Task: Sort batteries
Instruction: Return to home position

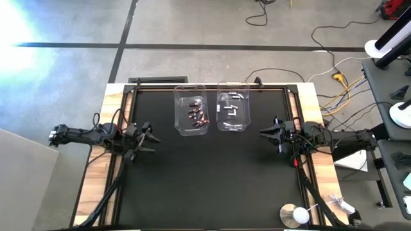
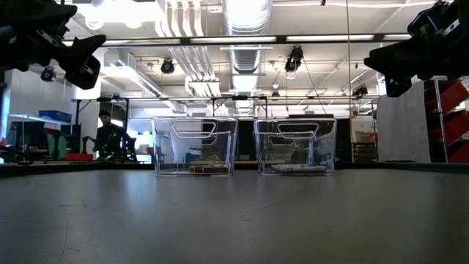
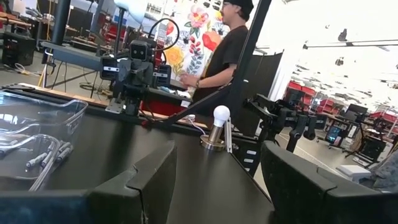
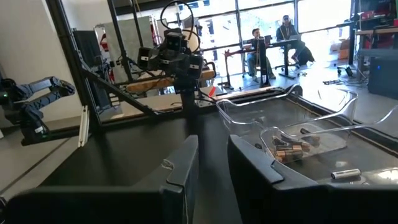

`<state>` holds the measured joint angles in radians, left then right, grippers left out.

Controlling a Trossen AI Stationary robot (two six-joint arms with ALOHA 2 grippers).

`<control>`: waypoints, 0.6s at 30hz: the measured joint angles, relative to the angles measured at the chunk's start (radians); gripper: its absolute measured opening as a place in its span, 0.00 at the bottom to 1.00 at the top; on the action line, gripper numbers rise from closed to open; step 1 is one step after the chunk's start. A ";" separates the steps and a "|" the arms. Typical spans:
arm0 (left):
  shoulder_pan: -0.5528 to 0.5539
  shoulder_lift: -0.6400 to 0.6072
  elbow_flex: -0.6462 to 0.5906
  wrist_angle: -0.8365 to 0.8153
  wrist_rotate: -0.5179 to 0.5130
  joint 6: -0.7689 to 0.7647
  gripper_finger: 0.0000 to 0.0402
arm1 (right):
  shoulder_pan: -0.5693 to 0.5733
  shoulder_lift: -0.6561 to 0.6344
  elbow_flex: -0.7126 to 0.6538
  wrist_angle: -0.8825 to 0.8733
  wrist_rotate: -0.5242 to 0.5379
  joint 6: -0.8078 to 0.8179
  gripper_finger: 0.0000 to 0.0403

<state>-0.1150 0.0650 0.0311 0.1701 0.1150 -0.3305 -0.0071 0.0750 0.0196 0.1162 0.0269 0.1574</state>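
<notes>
Two clear tubs stand side by side at the table's far middle. The left tub (image 1: 192, 115) holds dark batteries with reddish marks (image 4: 289, 149). The right tub (image 1: 232, 110) holds white/silver batteries (image 3: 37, 162). My left gripper (image 1: 151, 138) hovers left of the tubs, well above the mat, with its fingers half open (image 3: 217, 168). My right gripper (image 1: 263, 133) hovers right of the tubs at similar height (image 2: 385, 70), open with a narrow gap (image 4: 212, 158). Both grippers point toward the table's middle and hold nothing.
The black mat (image 1: 205, 186) fills the table between wooden side strips (image 1: 109, 102). A white round object on a stand (image 1: 295, 215) sits at the near right corner. Cables lie on the floor beyond the far right. A person (image 3: 224, 50) stands beyond the table's right side.
</notes>
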 joint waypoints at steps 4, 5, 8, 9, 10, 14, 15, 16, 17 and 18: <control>0.000 0.007 0.000 0.000 0.000 0.000 0.52 | 0.000 0.000 0.001 0.000 0.000 0.000 0.22; 0.000 0.009 0.000 0.000 0.000 0.000 0.52 | 0.000 0.000 0.001 0.000 0.000 0.000 0.22; 0.000 0.014 0.000 0.000 0.000 0.000 0.52 | 0.000 0.000 0.002 0.000 0.000 0.000 0.23; 0.000 0.015 0.000 0.000 0.000 0.000 0.52 | 0.000 0.000 0.002 0.000 0.000 0.000 0.23; 0.000 0.016 0.000 0.000 0.000 0.000 0.52 | 0.000 0.000 0.002 0.000 0.000 0.000 0.23; 0.000 0.024 0.000 0.000 0.000 0.000 0.52 | 0.000 0.000 0.002 0.000 0.000 0.000 0.21; 0.000 0.026 0.000 0.000 0.000 0.000 0.52 | 0.000 0.000 0.002 0.000 0.000 0.000 0.21; 0.000 0.027 0.000 0.000 0.000 0.000 0.52 | 0.000 0.000 0.002 0.000 0.000 0.000 0.20; 0.000 0.028 0.000 0.000 0.000 0.000 0.52 | 0.000 0.000 0.002 0.000 0.000 0.000 0.19; 0.000 0.029 0.000 0.000 0.000 0.000 0.52 | 0.000 0.000 0.002 0.000 0.000 0.000 0.19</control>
